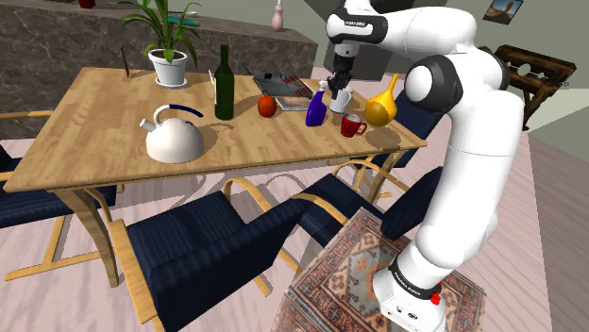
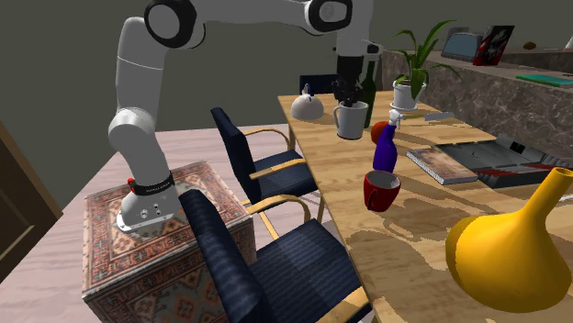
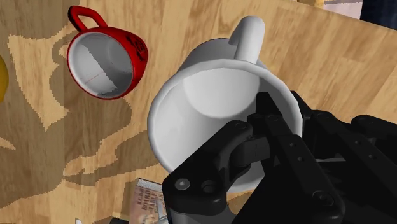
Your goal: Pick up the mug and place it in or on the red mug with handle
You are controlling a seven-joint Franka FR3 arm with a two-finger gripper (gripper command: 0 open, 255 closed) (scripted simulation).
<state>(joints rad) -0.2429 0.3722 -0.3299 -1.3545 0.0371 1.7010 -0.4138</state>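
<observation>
Claw (image 2: 347, 99) clamped on white mug (image 3: 203, 102) rim — mug upright; red mug (image 3: 105, 57) stands apart on worktop (image 1: 94, 113), near blue bottle (image 2: 384, 151).

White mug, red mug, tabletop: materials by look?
White handled mug: plain matte white, no texture; material open, maybe ceramic.
Red handled mug: red outside, grey inside, smooth; perhaps glazed ceramic.
Light tabletop: wood, clear grain streaks, satin finish.

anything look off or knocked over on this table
Nothing stands out. The white mug with a handle is clamped by its rim in the black gripper, seemingly lifted off the wooden table, which fits the task. The red mug with a handle stands upright nearby; nothing is spilled or tipped.
</observation>
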